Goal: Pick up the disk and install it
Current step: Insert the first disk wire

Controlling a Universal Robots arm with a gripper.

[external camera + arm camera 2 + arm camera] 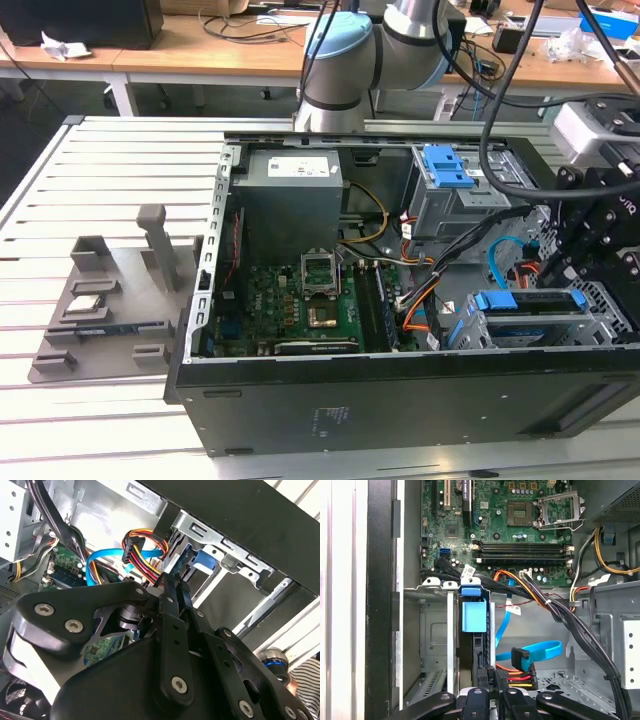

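While the gripper (490, 700) hangs over the drive cage (545, 325) at the front corner of the computer case (400, 400), on the exterior view's right, its fingers are drawn close together on the rear edge of the disk (476, 630). The disk stands on edge in a slot of the cage, its blue carrier tab (471, 616) facing outward, so it appears largely seated; whether the latch has engaged cannot be told. In the second wrist view the narrow fingertips (175, 592) meet just beside the red, yellow and black power plug (142, 545) and the blue data cable (107, 560), which lie loose beside the cage. Farther in, the motherboard (520, 525) lies flat on the case floor. To the left of the case in the exterior view, a grey parts fixture (110, 300) rests on the slatted table (60, 180).
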